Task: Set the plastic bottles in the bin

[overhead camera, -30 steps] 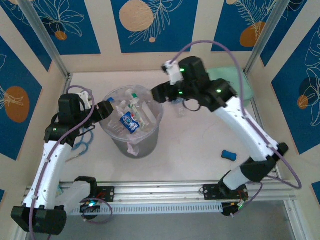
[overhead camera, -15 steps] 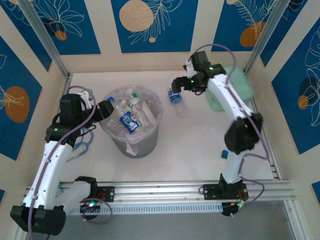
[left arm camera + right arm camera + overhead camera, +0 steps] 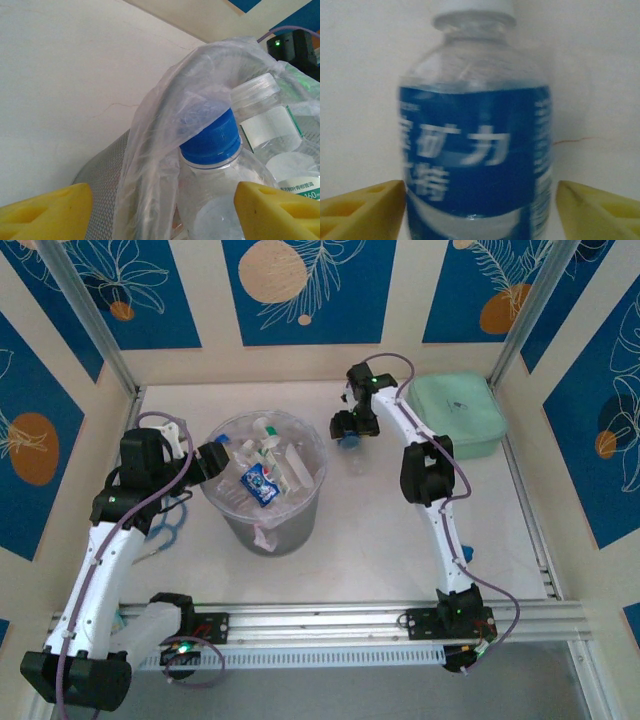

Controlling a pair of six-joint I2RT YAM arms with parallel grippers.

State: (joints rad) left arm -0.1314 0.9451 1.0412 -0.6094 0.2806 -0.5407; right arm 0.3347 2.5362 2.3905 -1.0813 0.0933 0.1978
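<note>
Pick-up step: right gripper (image 3: 344,429) wide open, straddled blue-label bottle (image 3: 475,150) on table (image 3: 400,530) near bin (image 3: 285,525). Left gripper (image 3: 213,458) wide, at bin rim. Next: squeeze label, lift, carry over rim

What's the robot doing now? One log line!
left end effector: open, at bin rim | right end effector: open, around blue-label bottle
</note>
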